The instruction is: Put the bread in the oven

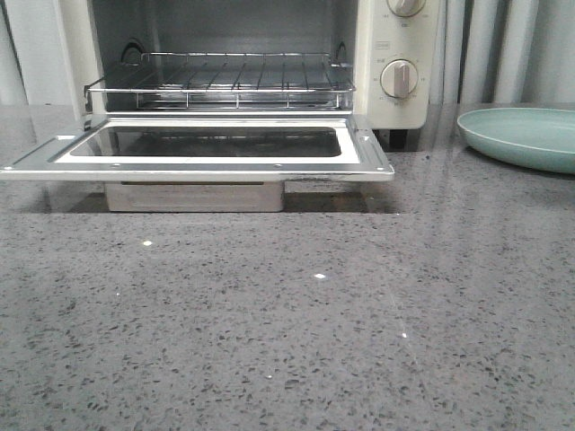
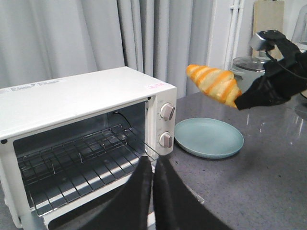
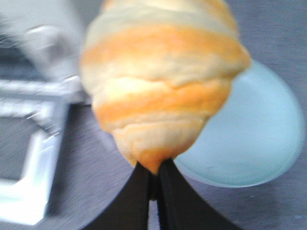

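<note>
The bread (image 3: 160, 81), a golden-orange roll with pale stripes, is pinched at one tapered end by my right gripper (image 3: 154, 168), which is shut on it. The left wrist view shows the bread (image 2: 213, 84) held in the air above the teal plate, to the right of the oven, with the right gripper (image 2: 240, 101) behind it. The cream-white oven (image 2: 86, 103) stands with its door (image 1: 216, 148) dropped open and its wire rack (image 1: 225, 81) bare. My left gripper (image 2: 152, 165) is shut and empty, in front of the oven's opening. Neither gripper shows in the front view.
An empty teal plate (image 1: 526, 136) lies on the grey speckled counter (image 1: 296, 323) to the right of the oven, also in the left wrist view (image 2: 208, 138) and the right wrist view (image 3: 254, 139). Grey curtains hang behind. The oven's knobs (image 1: 399, 79) face forward.
</note>
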Robot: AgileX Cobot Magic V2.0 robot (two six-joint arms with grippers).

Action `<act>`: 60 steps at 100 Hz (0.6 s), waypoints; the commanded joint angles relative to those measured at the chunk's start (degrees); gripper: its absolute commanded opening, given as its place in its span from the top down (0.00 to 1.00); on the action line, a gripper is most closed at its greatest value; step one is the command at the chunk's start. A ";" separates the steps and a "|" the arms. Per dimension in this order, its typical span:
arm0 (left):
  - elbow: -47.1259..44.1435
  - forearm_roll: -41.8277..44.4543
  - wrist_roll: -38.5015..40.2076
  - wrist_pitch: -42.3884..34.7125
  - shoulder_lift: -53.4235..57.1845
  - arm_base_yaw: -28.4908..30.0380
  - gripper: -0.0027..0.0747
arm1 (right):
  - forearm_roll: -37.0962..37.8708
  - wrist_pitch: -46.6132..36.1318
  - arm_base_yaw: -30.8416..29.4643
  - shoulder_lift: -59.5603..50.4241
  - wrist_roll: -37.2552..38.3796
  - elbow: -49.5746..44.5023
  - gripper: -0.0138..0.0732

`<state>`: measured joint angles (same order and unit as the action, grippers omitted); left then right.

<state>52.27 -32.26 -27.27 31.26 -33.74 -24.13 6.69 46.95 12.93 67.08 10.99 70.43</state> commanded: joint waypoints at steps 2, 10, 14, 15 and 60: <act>1.67 -0.99 0.03 -5.37 -0.22 0.19 0.99 | -1.37 -2.23 6.68 -3.26 -0.90 1.50 0.92; 1.67 -0.95 0.03 -5.37 -0.22 0.19 0.99 | -3.09 -2.99 13.01 -3.84 -0.90 1.50 0.92; 1.67 -0.95 0.03 -5.24 -0.22 0.19 0.99 | -3.79 -3.25 15.56 -3.84 -0.90 1.50 0.92; 1.67 -0.95 0.03 -5.24 -0.22 0.19 0.99 | -3.91 -3.44 16.56 -3.84 -0.90 1.50 0.92; 1.67 -0.85 0.03 -5.24 -0.22 0.19 0.99 | -4.78 -13.50 27.52 7.88 -0.90 1.50 0.92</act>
<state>52.27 -31.92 -27.27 30.42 -33.74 -24.13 1.46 40.35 40.38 73.66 10.75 70.43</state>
